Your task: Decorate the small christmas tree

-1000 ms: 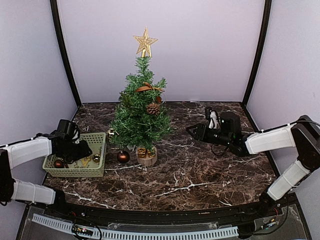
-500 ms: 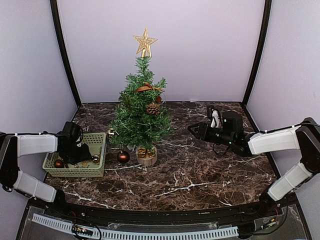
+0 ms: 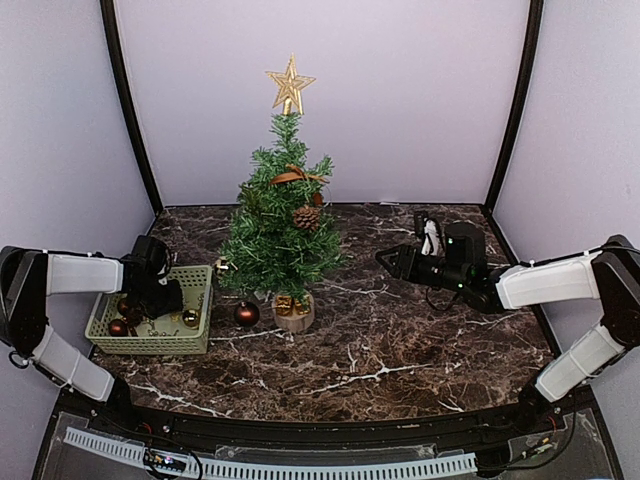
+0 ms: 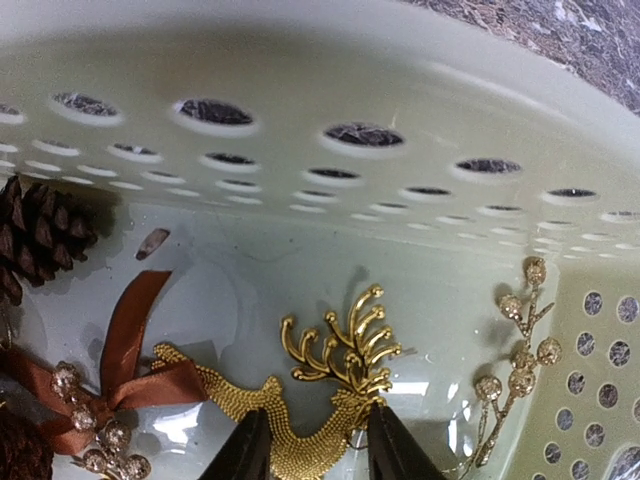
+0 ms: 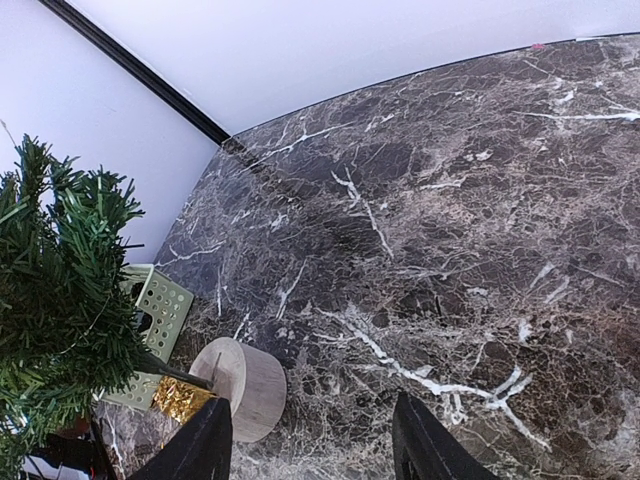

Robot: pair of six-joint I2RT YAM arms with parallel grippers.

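The small christmas tree stands on its wooden stump a little left of the middle of the tabletop, just right of the green basket. It has a gold star on top. The left tool is down inside the basket. Its two fingers stand part way apart, one on each side of the gold reindeer, and I cannot tell if they are squeezing it yet. I think the job right now is to pick up that reindeer. It lies flat, so the fingers should press low and close on its thick neck, not on the thin antlers, which look easy to bend. The brown ribbon touches its back on the left, and a gold berry twig lies near on the right. A slow lift straight up should leave both behind. The right tool hangs open and empty over the tabletop, right of the tree. It could hold the tree steady if needed.
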